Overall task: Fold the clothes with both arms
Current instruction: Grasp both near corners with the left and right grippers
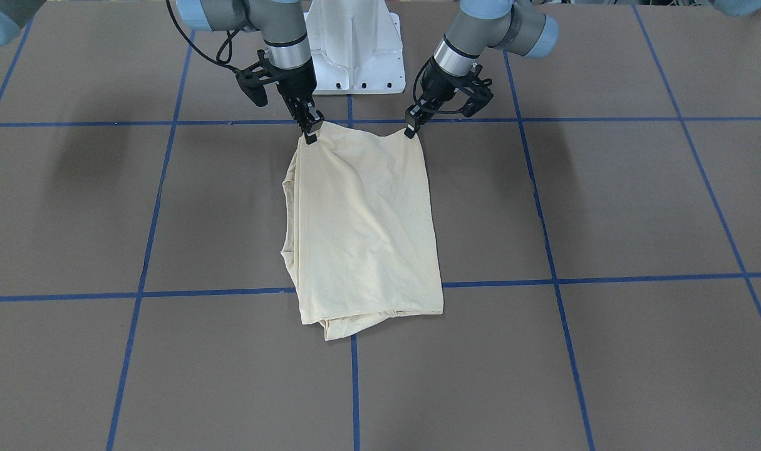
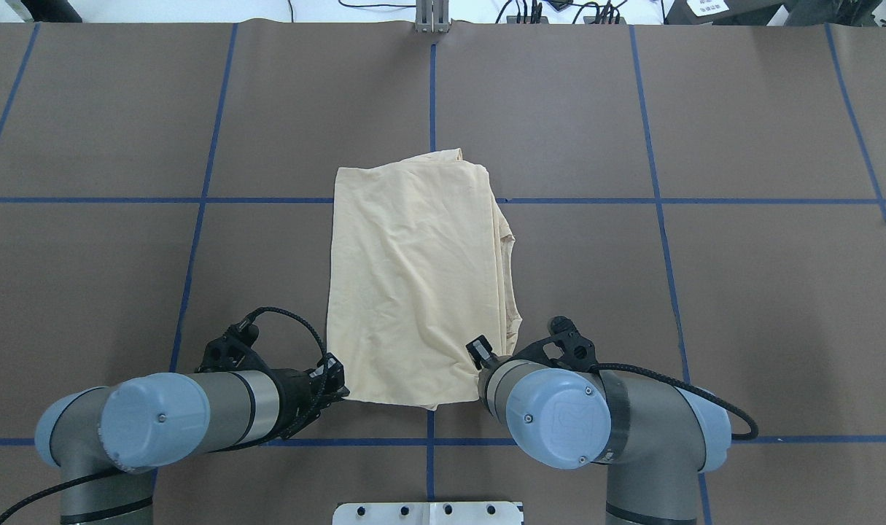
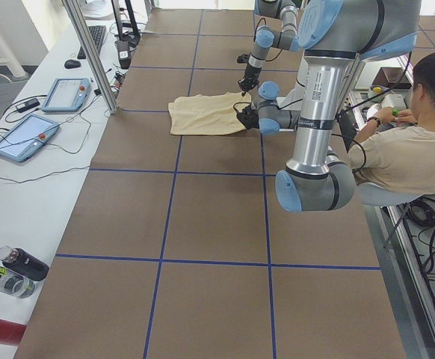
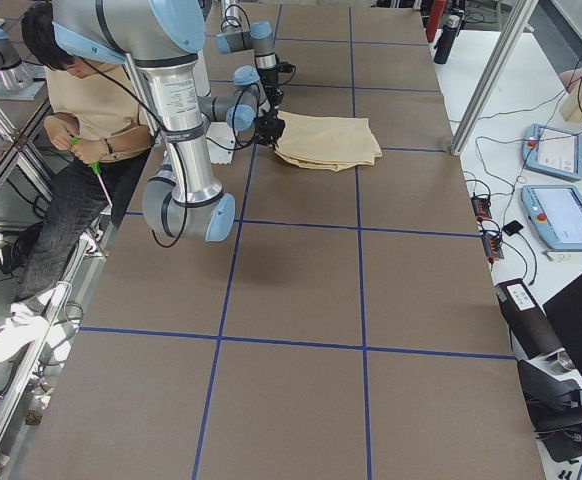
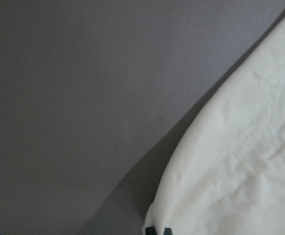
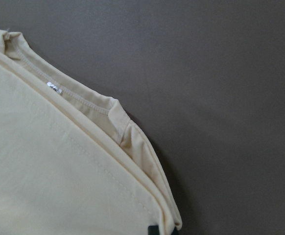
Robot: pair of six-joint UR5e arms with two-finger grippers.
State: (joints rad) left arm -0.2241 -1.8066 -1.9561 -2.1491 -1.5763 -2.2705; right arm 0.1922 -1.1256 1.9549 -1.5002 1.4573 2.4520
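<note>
You've got both grippers down at the robot-side edge of the T-shirt [image 1: 364,232], 1 on each corner. L gripper [image 1: 411,130] looks clamped on its corner, since the cloth peaks up to the fingertips. R gripper [image 1: 309,134] is the same, pinched on the other corner w/ fabric drawn up into it. The shirt spans the gap between the 2 tools & runs away from them, flat on the table [image 1: 605,207]. It's folded to a rough rectangle, print not showing.

Risks, my read:
- **Partial grab:** the stack beside the R gripper is several staggered layers. The neckline [image 6: 79,100] & label [image 6: 53,88] poke out just past it on the outer side. If that pinch only has the top layers, a lift will peel them off the rest & the fold splays.
- **Slip:** the fabric is thin, so either grip could slip if you pull fast.
- **Skew:** move 1 arm ahead of the other & the edge goes skew.
- **Lumpy fold:** the far end, well away from both tools, has a bunched layer sticking out. Carrying the near edge over it prob gives an uneven fold.
</note>
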